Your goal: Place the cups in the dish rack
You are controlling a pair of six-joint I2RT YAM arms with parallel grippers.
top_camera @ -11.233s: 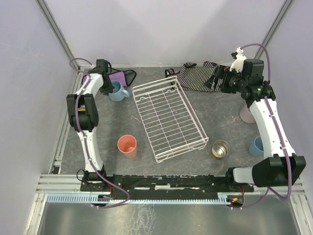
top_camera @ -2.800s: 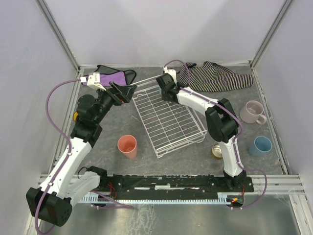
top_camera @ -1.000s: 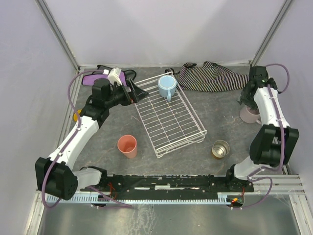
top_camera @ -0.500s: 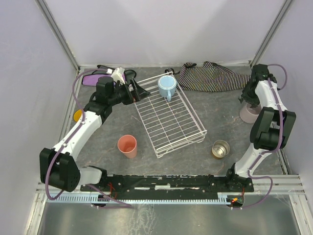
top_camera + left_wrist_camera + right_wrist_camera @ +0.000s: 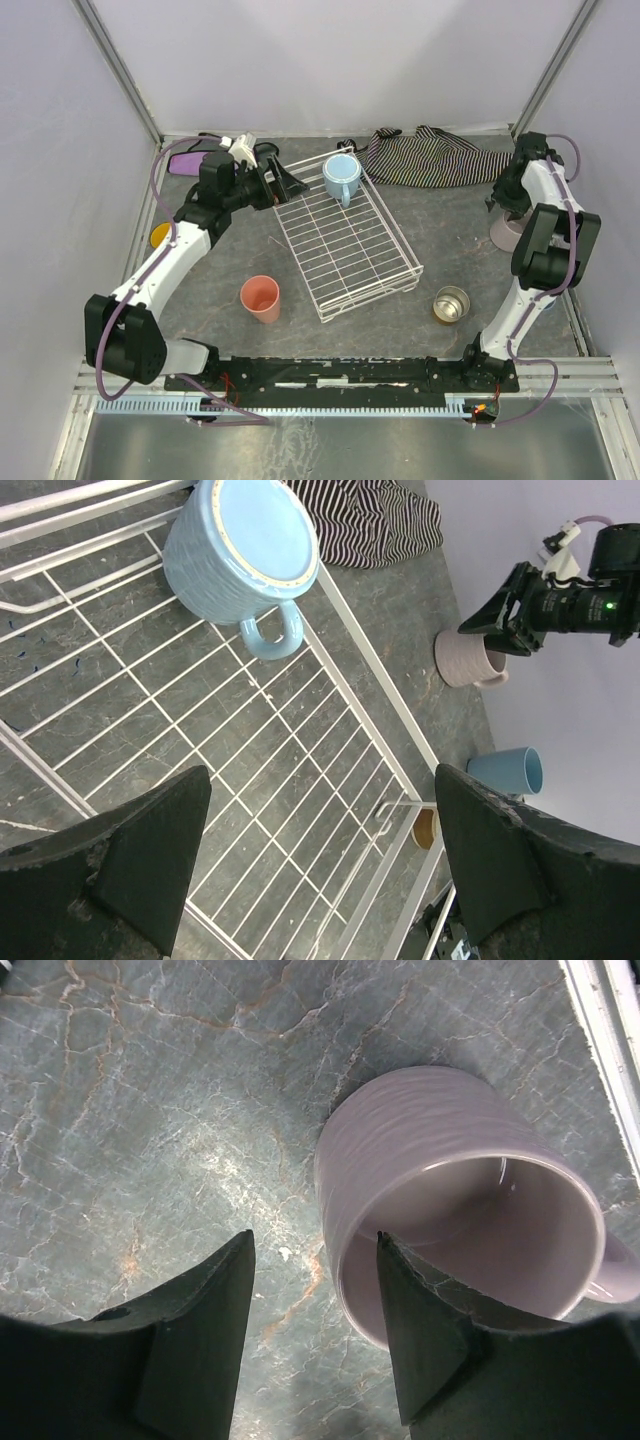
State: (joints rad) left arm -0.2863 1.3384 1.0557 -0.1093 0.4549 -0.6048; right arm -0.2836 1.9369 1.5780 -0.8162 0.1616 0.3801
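Having been racked, the blue mug (image 5: 341, 178) is freed from the open left gripper (image 5: 322, 775), and the pink mug (image 5: 470, 1200) is now neared by the open right gripper (image 5: 315, 1250).

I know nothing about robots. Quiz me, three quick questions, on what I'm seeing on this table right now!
1. True or false: the light blue mug sits inside the dish rack.
2. The right hand is open over which cup? A) salmon tumbler B) pale pink mug C) metal cup
3. How many cups are in the rack?
Key: 1 true; 2 B; 3 one.
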